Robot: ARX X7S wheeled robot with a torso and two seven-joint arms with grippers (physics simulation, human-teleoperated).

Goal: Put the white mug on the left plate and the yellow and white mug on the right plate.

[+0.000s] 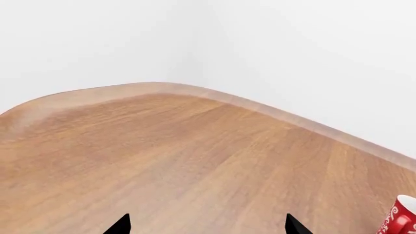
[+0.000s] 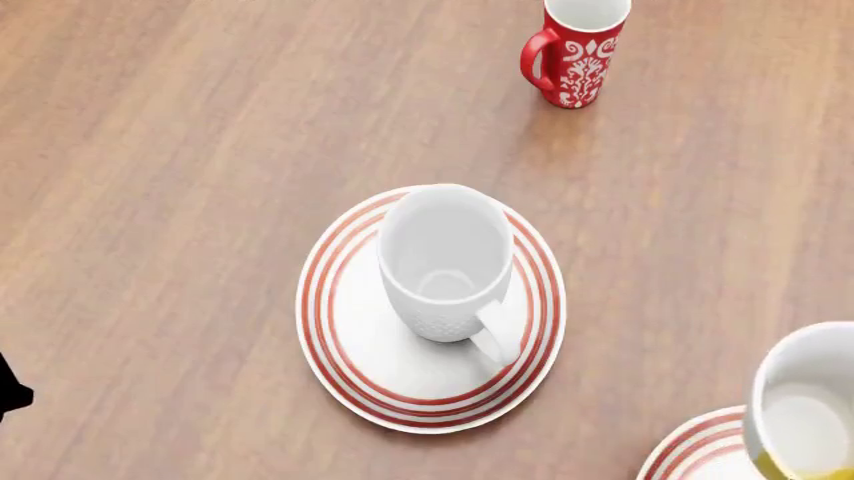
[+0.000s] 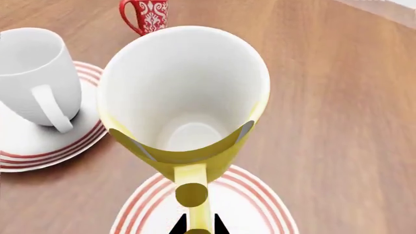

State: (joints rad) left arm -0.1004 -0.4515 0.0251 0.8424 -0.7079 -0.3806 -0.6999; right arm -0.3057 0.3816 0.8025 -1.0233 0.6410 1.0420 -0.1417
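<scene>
The white mug (image 2: 445,262) stands upright on the left plate (image 2: 358,375), handle towards me; both also show in the right wrist view, the mug (image 3: 34,73) on the plate (image 3: 39,151). My right gripper (image 3: 197,225) is shut on the handle of the yellow and white mug (image 3: 185,97), holding it above the right plate (image 3: 260,209). In the head view that mug (image 2: 807,410) is at the right edge over the right plate (image 2: 687,450). My left gripper (image 1: 206,225) is open and empty over bare table, away from the mugs.
A red mug with white floral pattern (image 2: 577,50) stands at the back of the wooden table (image 2: 160,180); it also shows in the left wrist view (image 1: 400,218) and the right wrist view (image 3: 146,13). The table's rounded far edge (image 1: 195,90) meets a white wall.
</scene>
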